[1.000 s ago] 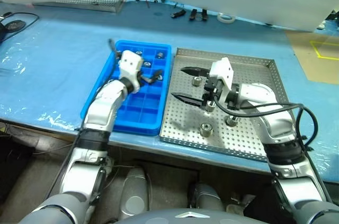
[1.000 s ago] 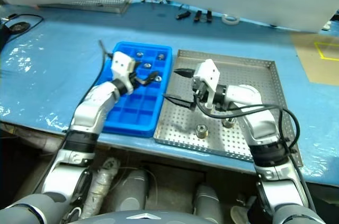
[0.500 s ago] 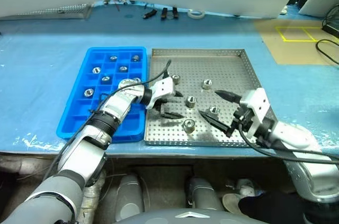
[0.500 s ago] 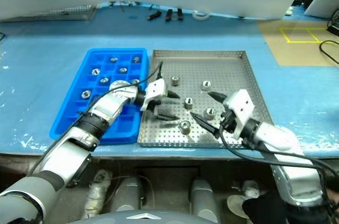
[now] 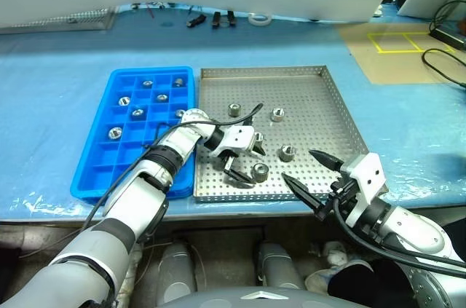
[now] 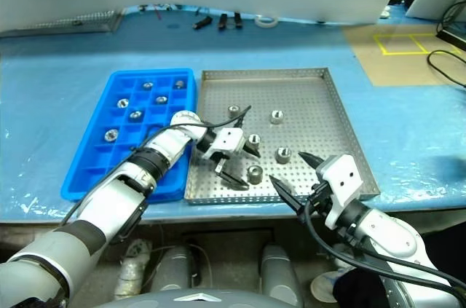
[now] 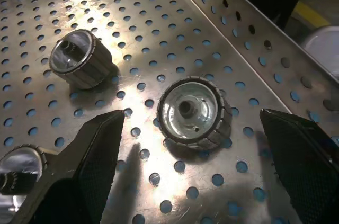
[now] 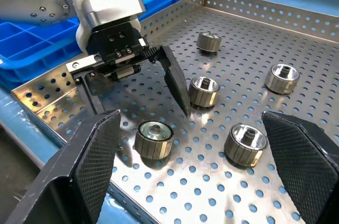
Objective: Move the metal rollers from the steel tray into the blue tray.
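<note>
the rollers are short silver cylinders with ribbed sides, a dished shiny top and a dark centre hole. five lie loose on the dotted floor of the steel tray (image 5: 328, 108): one (image 5: 234, 110) toward the far left, one (image 5: 277, 113) beside it further right, one (image 5: 287, 152) near the middle right, one (image 5: 259, 172) close to the near rim, and one (image 8: 204, 91) just beside the left gripper's far finger. seven more sit one to a cell in the far half of the blue tray (image 5: 95, 177), which lies along the steel tray's left rim; its near cells hold nothing.

the left gripper (image 5: 242, 162) reaches over the steel tray's near left part, fingers spread wide, straddling the near roller (image 7: 194, 112) without touching it. the right gripper (image 5: 309, 173) hangs over the tray's near right corner, fingers spread wide too, holding nothing.

a second ago the left gripper was over the blue tray's far cells; it has since crossed onto the steel tray and come down toward the near roller. the right gripper was then over the middle of the steel tray; it has drawn back to the near rim. both stayed spread throughout. the camera has also swung, so the trays sit differently in the head views.
</note>
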Action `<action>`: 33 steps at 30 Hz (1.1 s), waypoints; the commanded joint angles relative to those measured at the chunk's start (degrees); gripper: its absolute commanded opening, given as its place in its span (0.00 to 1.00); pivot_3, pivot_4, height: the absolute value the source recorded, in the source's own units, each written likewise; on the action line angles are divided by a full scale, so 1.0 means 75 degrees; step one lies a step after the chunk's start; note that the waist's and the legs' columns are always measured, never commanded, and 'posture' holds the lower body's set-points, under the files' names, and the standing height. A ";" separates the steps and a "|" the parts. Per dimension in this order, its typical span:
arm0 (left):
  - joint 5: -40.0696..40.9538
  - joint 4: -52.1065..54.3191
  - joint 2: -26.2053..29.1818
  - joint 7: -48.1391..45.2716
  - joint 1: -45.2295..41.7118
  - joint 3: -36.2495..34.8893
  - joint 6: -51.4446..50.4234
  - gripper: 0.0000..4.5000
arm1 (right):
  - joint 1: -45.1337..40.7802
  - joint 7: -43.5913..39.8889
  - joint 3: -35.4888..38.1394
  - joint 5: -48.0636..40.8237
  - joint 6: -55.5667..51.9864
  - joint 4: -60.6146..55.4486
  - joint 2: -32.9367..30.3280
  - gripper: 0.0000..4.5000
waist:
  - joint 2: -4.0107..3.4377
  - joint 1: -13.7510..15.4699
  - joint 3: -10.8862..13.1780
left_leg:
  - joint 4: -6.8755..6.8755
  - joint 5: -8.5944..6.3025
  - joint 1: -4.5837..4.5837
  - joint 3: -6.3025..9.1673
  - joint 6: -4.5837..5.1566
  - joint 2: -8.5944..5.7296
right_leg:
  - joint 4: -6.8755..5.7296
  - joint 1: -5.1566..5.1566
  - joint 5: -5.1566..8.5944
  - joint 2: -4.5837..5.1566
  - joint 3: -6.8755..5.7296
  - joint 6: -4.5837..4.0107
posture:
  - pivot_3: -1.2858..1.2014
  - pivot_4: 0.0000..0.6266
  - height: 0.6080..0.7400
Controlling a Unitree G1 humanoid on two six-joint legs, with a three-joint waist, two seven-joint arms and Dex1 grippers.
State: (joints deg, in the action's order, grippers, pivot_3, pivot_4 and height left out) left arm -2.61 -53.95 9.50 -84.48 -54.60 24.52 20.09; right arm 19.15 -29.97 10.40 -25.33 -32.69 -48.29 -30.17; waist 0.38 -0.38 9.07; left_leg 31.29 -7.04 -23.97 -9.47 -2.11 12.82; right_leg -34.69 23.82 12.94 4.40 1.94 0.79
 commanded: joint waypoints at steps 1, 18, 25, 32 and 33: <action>-0.0097 -0.0076 -0.0025 -0.0192 -0.0144 -0.0007 0.0192 0.96 | 0.0072 0.0014 0.0169 -0.0021 0.0272 -0.0249 -0.0020 1.00 | 0.0000 -0.0039 0.0000 | 0.0001 0.0000 0.0000 -0.0001 0.0000 -0.0001 | 0.0000 0.0000 0.0000 0.0000 0.0001 0.0000 | 0.31 0.24 1.00; -0.0231 -0.0595 -0.0751 0.0284 -0.0091 -0.0331 -0.0231 0.96 | 0.0327 0.0112 0.0029 0.0324 0.0453 -0.0256 -0.0051 1.00 | 0.0000 -0.0089 0.0000 | 0.0002 -0.0008 0.0004 -0.0012 0.0013 0.0001 | 0.0005 -0.0001 0.0001 0.0000 0.0010 0.0001 | 0.30 0.24 1.00; -0.0512 -0.0570 -0.0467 0.0014 0.0046 -0.0140 -0.0282 0.96 | 0.0233 0.0214 -0.0012 0.0358 0.0401 -0.0268 -0.0057 1.00 | 0.0001 -0.0080 0.0000 | 0.0003 -0.0010 0.0007 -0.0019 0.0017 -0.0003 | 0.0006 -0.0003 0.0002 0.0001 0.0016 0.0001 | 0.30 0.24 1.00; -0.0294 -0.0604 -0.0653 0.0286 -0.0014 -0.0431 -0.0253 0.92 | 0.0090 0.0217 -0.0045 0.0466 0.0443 -0.0111 -0.0101 1.00 | 0.0001 -0.0083 -0.0001 | 0.0005 -0.0012 0.0013 -0.0020 0.0019 -0.0004 | 0.0007 -0.0013 0.0002 0.0002 0.0015 0.0001 | 0.31 0.24 1.00; -0.0251 -0.0602 -0.0669 0.0238 -0.0022 -0.0460 -0.0337 0.88 | 0.0099 0.0202 -0.0049 0.0483 0.0454 -0.0097 -0.0112 1.00 | 0.0001 -0.0082 0.0000 | 0.0005 -0.0012 0.0013 -0.0020 0.0019 -0.0004 | 0.0007 -0.0013 0.0002 0.0002 0.0015 0.0001 | 0.31 0.24 1.00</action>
State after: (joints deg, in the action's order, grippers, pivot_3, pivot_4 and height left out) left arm -5.55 -58.92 4.92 -82.47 -53.99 22.36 17.90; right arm 19.98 -28.46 10.03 -21.86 -30.37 -48.17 -30.66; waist 0.39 -1.00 9.06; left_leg 31.32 -7.13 -23.87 -9.62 -1.97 12.79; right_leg -34.63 23.73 12.95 4.42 2.05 0.80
